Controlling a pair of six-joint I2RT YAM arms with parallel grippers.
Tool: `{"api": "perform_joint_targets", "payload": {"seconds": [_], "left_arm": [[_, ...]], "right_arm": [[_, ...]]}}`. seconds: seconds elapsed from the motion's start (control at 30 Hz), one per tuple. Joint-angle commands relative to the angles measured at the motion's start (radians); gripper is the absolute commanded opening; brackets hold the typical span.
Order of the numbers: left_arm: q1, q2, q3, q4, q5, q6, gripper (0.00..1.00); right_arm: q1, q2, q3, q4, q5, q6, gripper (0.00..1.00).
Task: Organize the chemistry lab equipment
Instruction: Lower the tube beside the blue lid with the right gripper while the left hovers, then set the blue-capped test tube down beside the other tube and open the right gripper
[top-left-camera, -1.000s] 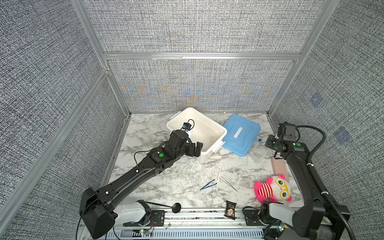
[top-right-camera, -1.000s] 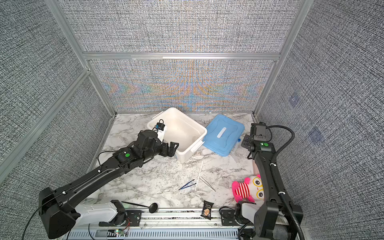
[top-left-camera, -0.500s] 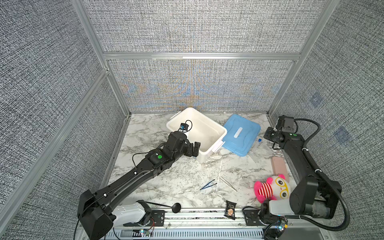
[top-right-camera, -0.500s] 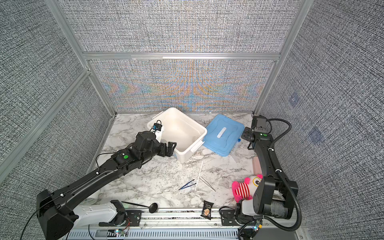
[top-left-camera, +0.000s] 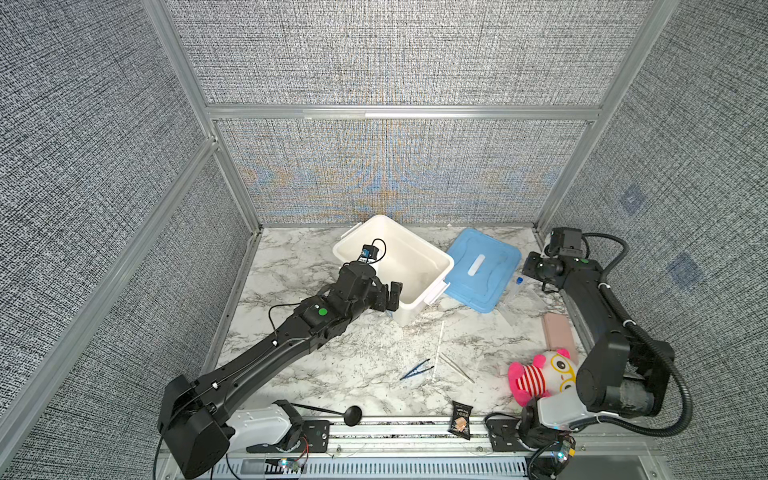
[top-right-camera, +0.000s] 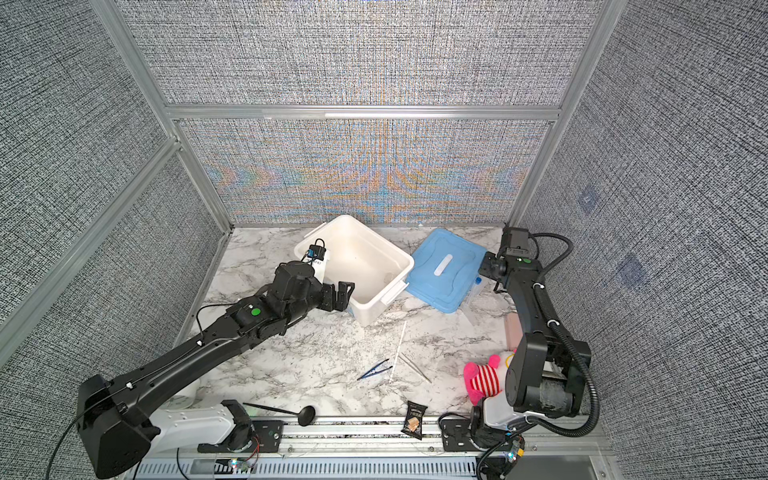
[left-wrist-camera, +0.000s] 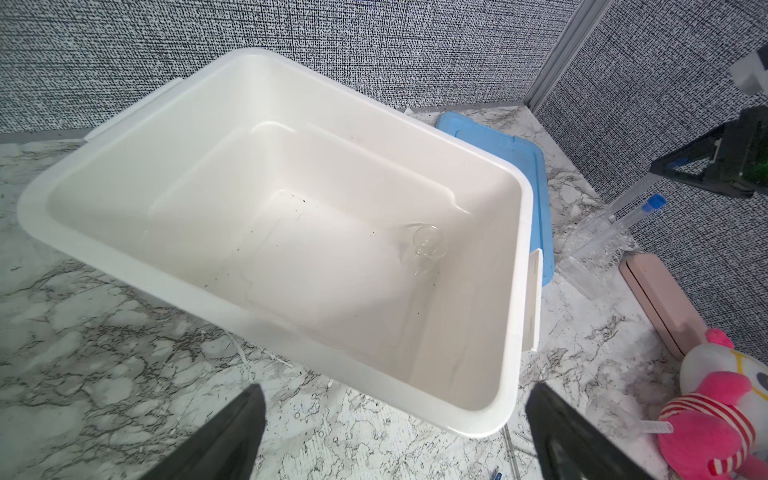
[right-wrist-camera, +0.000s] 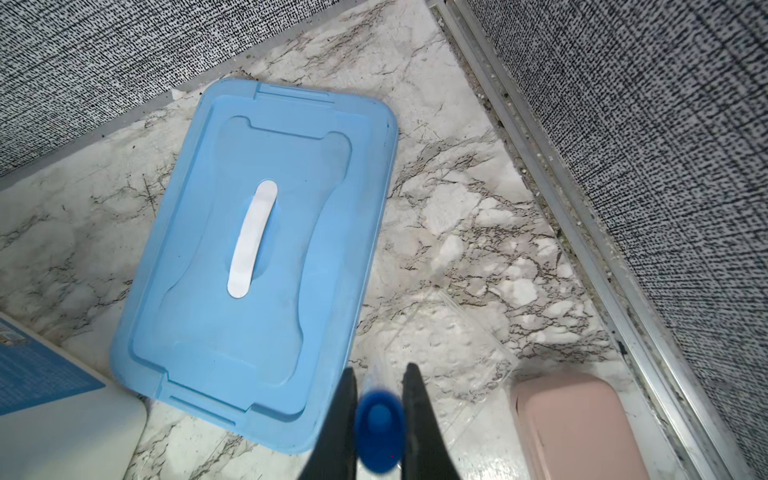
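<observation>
Blue-capped tube (right-wrist-camera: 380, 419) clamped in right hand (right-wrist-camera: 380, 368), shifted toward blue lid (right-wrist-camera: 299, 199), left hand (top-left-camera: 390, 294) still apart by bin (top-left-camera: 410, 318)

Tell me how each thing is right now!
White plastic bin: open, lid off.
Light blue plastic lid: flat beside bin.
Clear blue-capped tube: capped, leaning.
Left pincer: open, empty.
Right pincer: shut, just above that cap.
Dark blue plastic tweezers: lying flat.
Silver metal tweezers: lying flat.

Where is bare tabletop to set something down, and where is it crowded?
Bare: marble tabletop back-left, between the left wall and the white plastic bin. Crowded: front centre, around dark blue plastic tweezers, thin white stick and silver metal tweezers.
</observation>
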Motion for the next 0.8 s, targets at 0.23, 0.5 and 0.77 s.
{"api": "perform_joint_targets", "payload": {"seconds": [0.23,0.5,0.77], "left_arm": [[0.002,0.020,0.012,0.018,0.037,-0.001,0.99],[0.003,0.021,0.013,0.024,0.039,0.001,0.99],[0.001,0.012,0.000,0.035,0.040,-0.003,0.99]], "right_arm": [[0.001,-0.008,0.010,-0.078,0.034,-0.025,0.11],[0.002,-0.046,0.008,-0.076,0.010,-0.016,0.11],[0.002,-0.075,-0.047,-0.070,0.027,-0.023,0.11]]}}
